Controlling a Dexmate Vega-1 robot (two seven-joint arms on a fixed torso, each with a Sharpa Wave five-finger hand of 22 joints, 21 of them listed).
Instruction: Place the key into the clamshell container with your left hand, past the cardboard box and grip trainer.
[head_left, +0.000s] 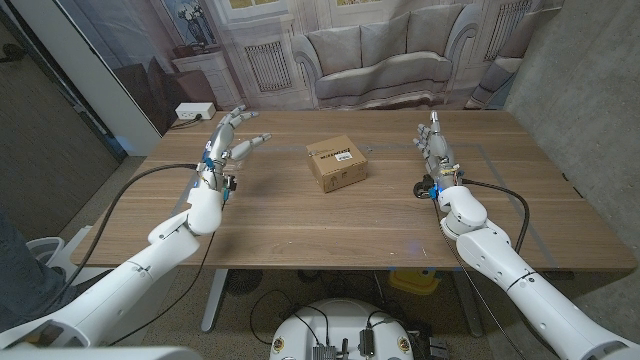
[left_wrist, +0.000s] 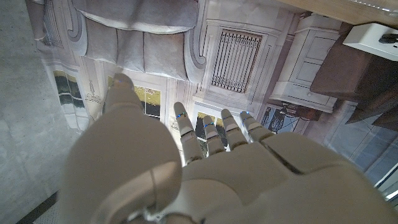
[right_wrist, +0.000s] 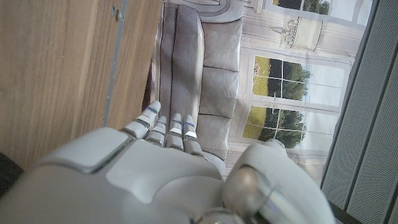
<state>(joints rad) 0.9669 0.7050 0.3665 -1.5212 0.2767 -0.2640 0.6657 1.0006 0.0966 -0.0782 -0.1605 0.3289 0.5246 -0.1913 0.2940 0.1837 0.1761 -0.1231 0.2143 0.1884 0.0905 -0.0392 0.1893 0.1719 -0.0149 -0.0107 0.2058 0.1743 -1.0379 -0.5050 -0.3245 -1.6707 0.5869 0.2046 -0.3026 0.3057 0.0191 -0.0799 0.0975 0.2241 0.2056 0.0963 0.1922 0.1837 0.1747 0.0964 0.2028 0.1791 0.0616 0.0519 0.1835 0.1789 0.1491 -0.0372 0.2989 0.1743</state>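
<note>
Both hands, left hand (head_left: 228, 140) and right hand (head_left: 436, 150), hover empty, fingers apart. Can't spot any key or clamshell, so you'll maybe bump the cardboard box (head_left: 336, 163) searching.

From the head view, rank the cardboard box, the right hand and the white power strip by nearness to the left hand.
1. White power strip: just beyond the left hand, at the table's far left corner.
2. Cardboard box: table centre.
3. Right hand: far across the table.

A printed sofa backdrop (head_left: 370, 50) hangs behind the wooden table (head_left: 300, 215).
</note>
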